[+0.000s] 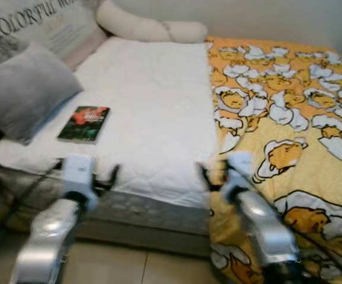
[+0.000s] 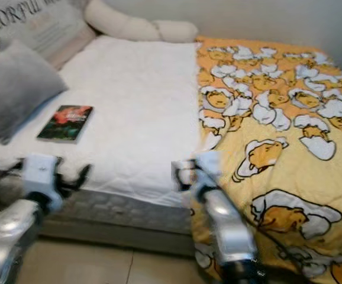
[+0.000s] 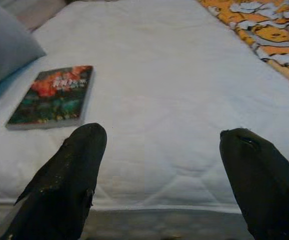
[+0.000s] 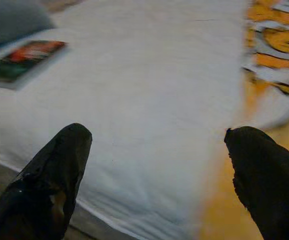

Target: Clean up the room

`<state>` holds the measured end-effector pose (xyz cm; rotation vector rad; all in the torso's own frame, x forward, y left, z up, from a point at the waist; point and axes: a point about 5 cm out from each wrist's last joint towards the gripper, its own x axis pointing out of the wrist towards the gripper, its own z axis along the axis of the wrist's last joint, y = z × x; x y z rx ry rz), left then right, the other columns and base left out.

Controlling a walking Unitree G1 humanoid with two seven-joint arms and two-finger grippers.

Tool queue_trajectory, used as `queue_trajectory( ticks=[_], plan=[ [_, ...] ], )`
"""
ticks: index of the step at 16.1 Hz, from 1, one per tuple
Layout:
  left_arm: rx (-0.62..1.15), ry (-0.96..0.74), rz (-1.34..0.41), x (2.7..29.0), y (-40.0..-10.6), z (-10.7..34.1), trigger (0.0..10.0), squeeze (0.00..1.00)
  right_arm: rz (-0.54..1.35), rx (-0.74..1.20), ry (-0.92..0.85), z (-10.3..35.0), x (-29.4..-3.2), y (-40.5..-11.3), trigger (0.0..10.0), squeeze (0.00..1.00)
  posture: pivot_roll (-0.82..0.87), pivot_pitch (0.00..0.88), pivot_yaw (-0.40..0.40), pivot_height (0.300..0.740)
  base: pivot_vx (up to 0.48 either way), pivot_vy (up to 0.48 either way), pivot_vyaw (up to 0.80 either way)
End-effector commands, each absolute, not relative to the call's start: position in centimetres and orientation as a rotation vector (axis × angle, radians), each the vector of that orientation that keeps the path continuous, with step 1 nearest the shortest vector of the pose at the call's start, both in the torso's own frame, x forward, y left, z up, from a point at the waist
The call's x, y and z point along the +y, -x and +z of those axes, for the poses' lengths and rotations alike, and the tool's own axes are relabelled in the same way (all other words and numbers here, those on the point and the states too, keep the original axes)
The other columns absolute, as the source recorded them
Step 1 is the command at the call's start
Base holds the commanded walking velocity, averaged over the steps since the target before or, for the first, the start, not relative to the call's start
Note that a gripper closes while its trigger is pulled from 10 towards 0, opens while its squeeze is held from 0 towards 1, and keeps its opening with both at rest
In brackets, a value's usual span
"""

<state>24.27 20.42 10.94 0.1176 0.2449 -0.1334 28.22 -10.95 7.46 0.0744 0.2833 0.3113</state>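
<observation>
— Where's the book [image 1: 84,123]?

— Flat on the sheet [image 1: 153,100], ahead of the left gripper [image 3: 159,165], jaws wide apart.

— And the right gripper [image 4: 154,170]?

— Spread too, empty, the blanket [image 1: 289,136] edge just beyond it.

— Easy lift?

— Probably: light, stiff (cover maybe slick). Pinch its near edge; open mattress all round.

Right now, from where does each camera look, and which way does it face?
Left eye, head: down at the bed; both arms, left gripper, right gripper.
Right eye, head: same scene, shifted.
Left wrist: along open fingers toward the book.
Right wrist: along open fingers toward the mattress, yellow blanket at right.
All share the book and white mattress.
</observation>
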Motion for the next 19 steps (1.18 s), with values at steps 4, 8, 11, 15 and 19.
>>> queue_trajectory(
  ticks=[4,8,11,15,19],
  plan=[
    [0.239,-0.113,-0.175,19.3,-24.5,11.0,10.0,0.0,0.262,0.295,-0.058,7.0,-12.6,-28.5,10.0,0.0,0.02,0.0,-0.028,0.74,0.334,0.0,0.0],
    [0.251,-0.125,-0.2,19.3,-24.6,10.8,10.0,0.0,0.266,0.313,-0.04,7.0,-12.0,-28.9,10.0,0.0,0.01,0.0,-0.025,0.74,0.326,0.0,0.0],
    [0.263,-0.158,-0.275,18.4,-24.3,10.9,10.0,0.0,0.258,0.378,0.013,5.8,-11.9,-28.8,10.0,0.0,0.03,0.0,-0.031,0.74,0.099,0.0,0.0],
    [0.296,-0.226,-0.459,17.3,-24.4,10.5,10.0,0.0,0.212,0.641,0.053,2.4,-12.2,-29.3,10.0,1.0,0.02,0.0,-0.025,0.74,0.0,0.0,0.0],
    [0.327,-0.252,-0.623,15.8,-24.3,10.8,10.0,0.0,0.156,0.758,0.224,1.0,-12.8,-30.4,10.0,1.0,0.04,0.0,-0.046,0.74,0.0,0.0,0.0]
  ],
)
